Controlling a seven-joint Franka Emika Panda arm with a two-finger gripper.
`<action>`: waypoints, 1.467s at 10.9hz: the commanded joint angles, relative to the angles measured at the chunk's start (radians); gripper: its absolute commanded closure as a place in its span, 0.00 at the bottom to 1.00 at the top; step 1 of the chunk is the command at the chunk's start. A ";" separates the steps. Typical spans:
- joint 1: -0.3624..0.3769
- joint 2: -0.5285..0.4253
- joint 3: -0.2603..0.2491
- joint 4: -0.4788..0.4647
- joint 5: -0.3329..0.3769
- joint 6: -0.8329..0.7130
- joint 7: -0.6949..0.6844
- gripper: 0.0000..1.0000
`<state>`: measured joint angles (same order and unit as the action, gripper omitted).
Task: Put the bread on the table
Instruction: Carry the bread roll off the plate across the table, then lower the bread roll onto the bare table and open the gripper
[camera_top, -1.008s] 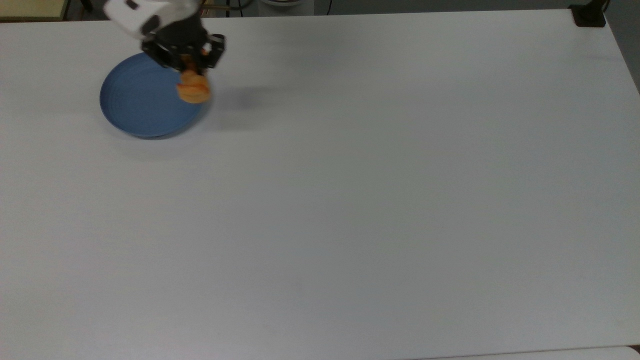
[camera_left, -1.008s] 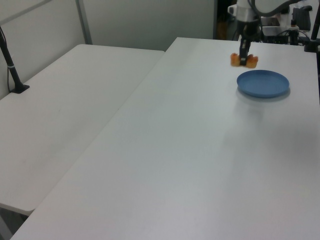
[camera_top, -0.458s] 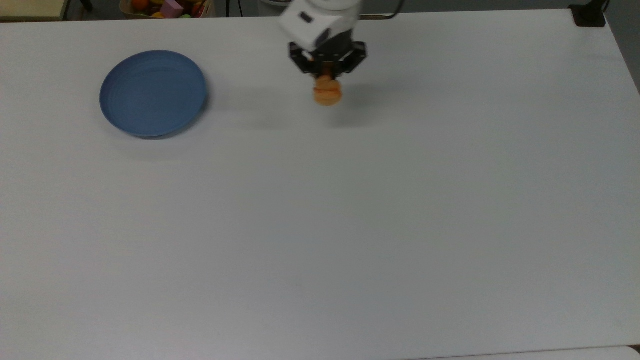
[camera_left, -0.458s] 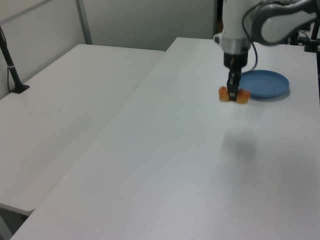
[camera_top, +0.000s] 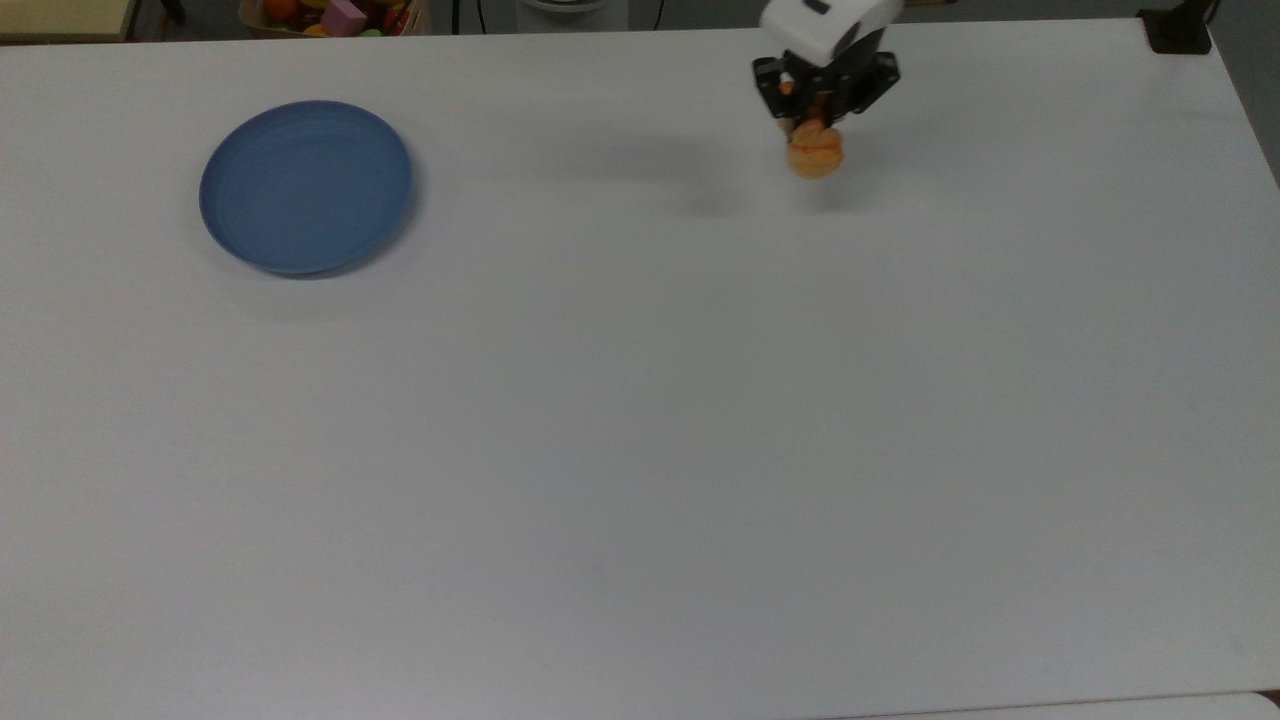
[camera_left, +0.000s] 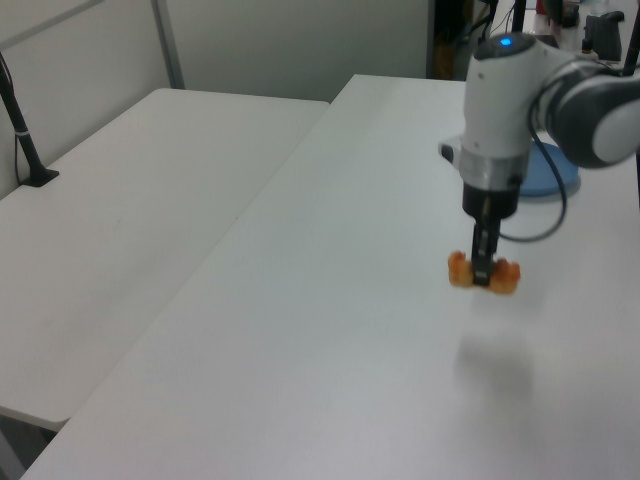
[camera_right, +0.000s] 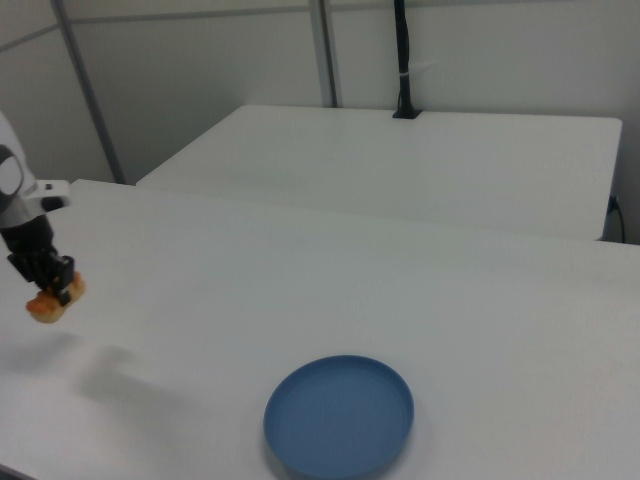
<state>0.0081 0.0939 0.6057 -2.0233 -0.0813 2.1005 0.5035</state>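
Your black two-finger gripper (camera_left: 484, 280) is clamped on the small golden-orange bread (camera_left: 484, 272), held above the plain white table (camera_left: 330, 330), well apart from the round blue plate (camera_top: 306, 187).

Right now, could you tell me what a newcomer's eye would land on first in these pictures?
The orange bread stands out first, pinched in the end effector and hanging clear above the white table, its shadow below it in the left view. Next comes the round blue plate, with nothing on it, resting far off toward the top view's left.
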 joint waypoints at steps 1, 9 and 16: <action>0.093 0.049 0.039 -0.020 -0.009 0.116 0.148 0.72; 0.260 0.234 0.037 0.017 -0.170 0.214 0.412 0.67; 0.263 0.271 0.034 0.046 -0.233 0.201 0.466 0.00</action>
<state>0.2563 0.3736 0.6493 -1.9857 -0.2932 2.3088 0.9453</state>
